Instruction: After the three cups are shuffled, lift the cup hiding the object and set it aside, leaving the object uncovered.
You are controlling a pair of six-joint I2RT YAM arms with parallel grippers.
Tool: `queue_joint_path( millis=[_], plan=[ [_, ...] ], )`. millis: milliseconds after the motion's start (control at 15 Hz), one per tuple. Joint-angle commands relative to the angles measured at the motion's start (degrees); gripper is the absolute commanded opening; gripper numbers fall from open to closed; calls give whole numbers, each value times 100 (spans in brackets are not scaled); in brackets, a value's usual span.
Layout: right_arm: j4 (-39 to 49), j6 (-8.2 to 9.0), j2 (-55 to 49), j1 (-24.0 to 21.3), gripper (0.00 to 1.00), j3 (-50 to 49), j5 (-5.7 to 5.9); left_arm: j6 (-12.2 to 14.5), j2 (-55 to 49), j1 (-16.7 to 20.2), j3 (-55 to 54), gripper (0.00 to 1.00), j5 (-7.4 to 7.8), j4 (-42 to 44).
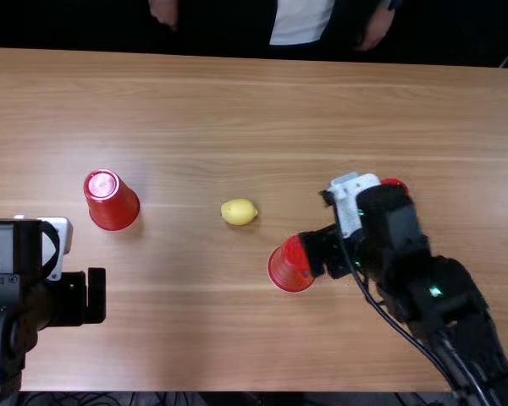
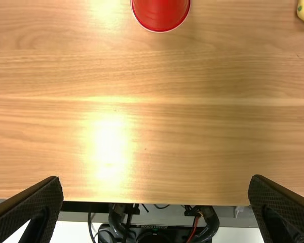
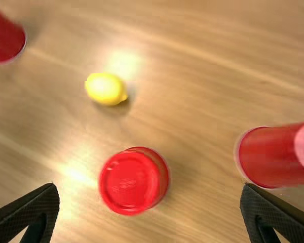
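Note:
A yellow lemon-shaped object (image 1: 239,211) (image 3: 106,88) lies uncovered in the middle of the table. One red cup (image 1: 289,264) (image 3: 133,179) stands upside down just to its near right, below the spread fingers of my right gripper (image 1: 309,256) (image 3: 148,192), which is open and touches neither side of it. A second red cup (image 1: 394,183) (image 3: 276,154) is partly hidden behind the right arm. The third red cup (image 1: 111,200) (image 2: 160,12) stands upside down at the left. My left gripper (image 1: 97,296) (image 2: 154,178) is open near the front edge, with nothing in it.
The wooden table (image 1: 254,110) has free room across its far half and between the left cup and the lemon. Its near edge (image 2: 152,205) runs behind the left gripper's fingers.

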Motion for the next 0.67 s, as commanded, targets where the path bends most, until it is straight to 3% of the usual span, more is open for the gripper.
queue_joint_path(
  millis=[0,400,600],
  plan=[
    [-161,-8,-555,-291,100,43,68,19,-227,-21,-102,100,35,6],
    [-1068,-61,-2216,-1266,100,-581,99,19,-684,-39,-225,100,56,59],
    [-1342,-29,-2857,-1539,100,-906,205,19,-966,-171,-401,100,56,59]
  ],
)
